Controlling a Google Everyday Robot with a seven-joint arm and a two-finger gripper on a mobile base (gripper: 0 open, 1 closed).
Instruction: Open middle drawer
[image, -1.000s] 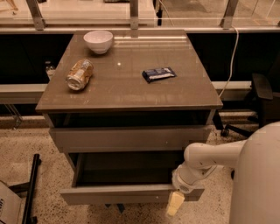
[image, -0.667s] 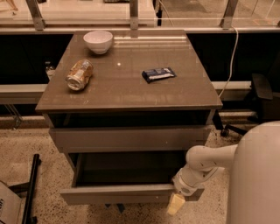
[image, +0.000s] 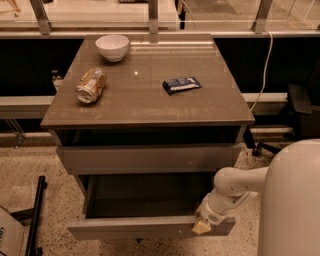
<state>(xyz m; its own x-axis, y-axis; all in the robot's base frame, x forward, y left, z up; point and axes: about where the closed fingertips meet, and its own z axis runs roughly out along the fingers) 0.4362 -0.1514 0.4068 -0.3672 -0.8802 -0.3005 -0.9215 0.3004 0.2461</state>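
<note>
Gripper (image: 202, 227) sits low in the near right of the scene, against the right end of the front panel of the middle drawer (image: 140, 229), at the panel's upper edge. Whether it is clamped on that edge, merely resting on it, or apart, I cannot tell.

The drawer stands well out from the cabinet, with its dark inside showing between the panel and the upper drawer front (image: 145, 159). That upper front lies farther back, just under the surface (image: 150, 107).

The panel's long axis runs left to right, and the drawer's travel is square to that, from far to near. So the drawer lies to the left of the gripper and a little beyond it, with nearly the whole panel stretching away leftward.

The arm (image: 235, 182) reaches in from the robot's pale body (image: 292, 200) at the right, coming down onto the panel's end and not its middle. I judge that any further pull needs to go straight toward the near side. A pull from one end, if it drifts sideways, could skew the drawer on its runners.

On the surface a white bowl (image: 112, 47), a drink can on its side and a dark wrapped bar (image: 181, 85) lie well apart from all this.
</note>
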